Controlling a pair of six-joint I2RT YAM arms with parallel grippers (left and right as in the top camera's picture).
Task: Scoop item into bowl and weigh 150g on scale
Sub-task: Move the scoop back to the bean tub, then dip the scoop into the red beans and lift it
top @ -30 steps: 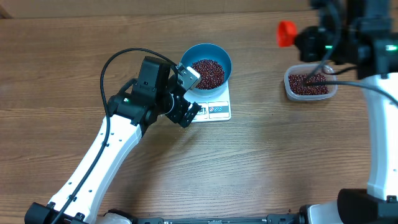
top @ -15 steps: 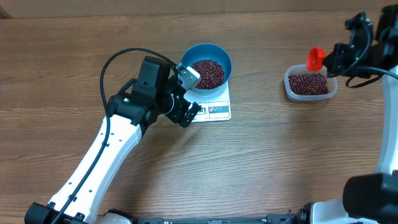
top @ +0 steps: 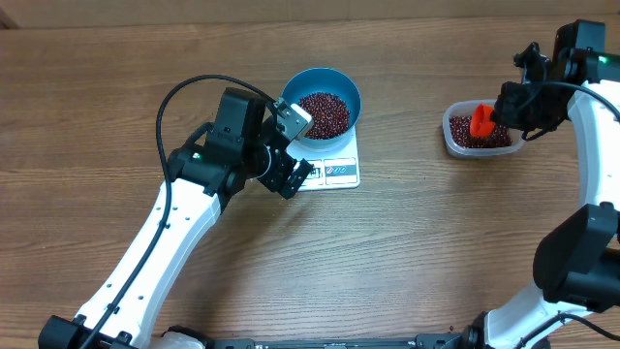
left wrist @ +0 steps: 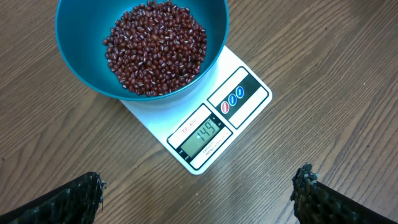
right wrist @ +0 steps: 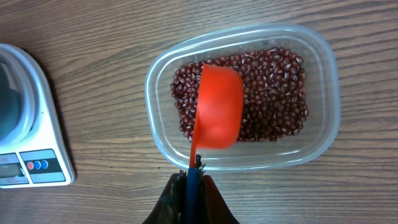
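Right gripper (right wrist: 194, 177) clamps the red scoop (right wrist: 217, 106), cup end pointing away over the tub (right wrist: 329, 130) of beans (right wrist: 273, 93). Left gripper (left wrist: 199, 180) gapes wide before the scale (left wrist: 242, 96), display end nearest.

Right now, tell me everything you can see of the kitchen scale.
The scale is a small, flat, white rectangle, plastic by the look, lying level on the wooden table. Along one edge runs a strip with a display reading 149 and three round buttons, one red and two blue. The blue bowl, holding red-brown beans, sits on its platform and covers most of it. Only bowl and table touch it.
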